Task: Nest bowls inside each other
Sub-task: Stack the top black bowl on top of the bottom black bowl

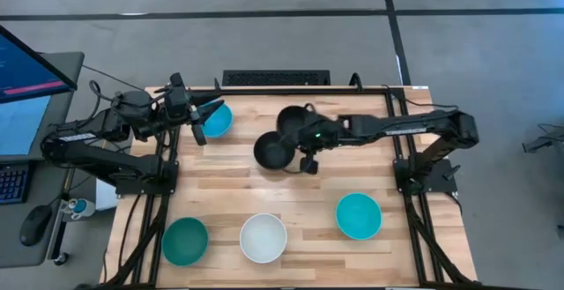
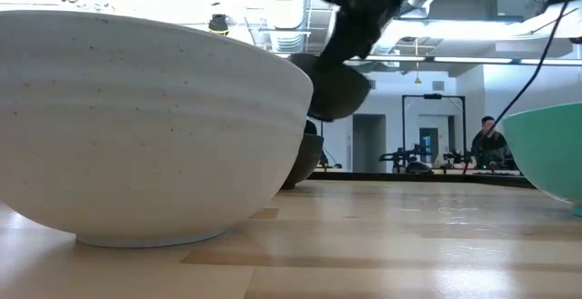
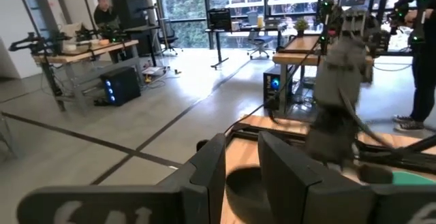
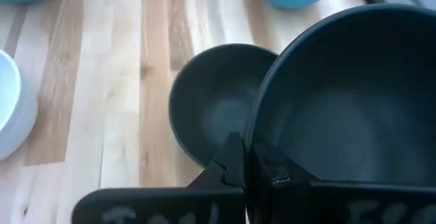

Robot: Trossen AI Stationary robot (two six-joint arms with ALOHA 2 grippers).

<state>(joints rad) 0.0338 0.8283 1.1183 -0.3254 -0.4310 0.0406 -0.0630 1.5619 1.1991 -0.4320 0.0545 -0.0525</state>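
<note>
My right gripper (image 1: 306,140) is shut on a black bowl (image 1: 295,121), held above the table's middle, just on the far side of a second black bowl (image 1: 273,152) that rests on its base on the wood. In the low view the held bowl (image 2: 336,85) hangs above the resting one (image 2: 305,158). My left gripper (image 1: 201,121) is open and empty, high above the table, overlapping a blue bowl (image 1: 218,120) at the far left in the high view. A teal-green bowl (image 1: 185,241), a white bowl (image 1: 263,237) and a cyan bowl (image 1: 359,215) stand along the near edge. My right gripper pinches the held black bowl's rim (image 4: 255,139), one finger (image 4: 234,157) outside the wall and one finger (image 4: 274,173) inside. The bowl is lifted clear of the table and tilted, its opening partly toward the wrist camera, above and beside the resting black bowl (image 4: 218,115).
The white bowl (image 2: 136,126) fills the low view's left and the cyan bowl (image 2: 550,144) its right edge. Black frame rails run along the table's left and right sides. A monitor, keyboard and mouse sit off the table's left. A person sits far back in the room.
</note>
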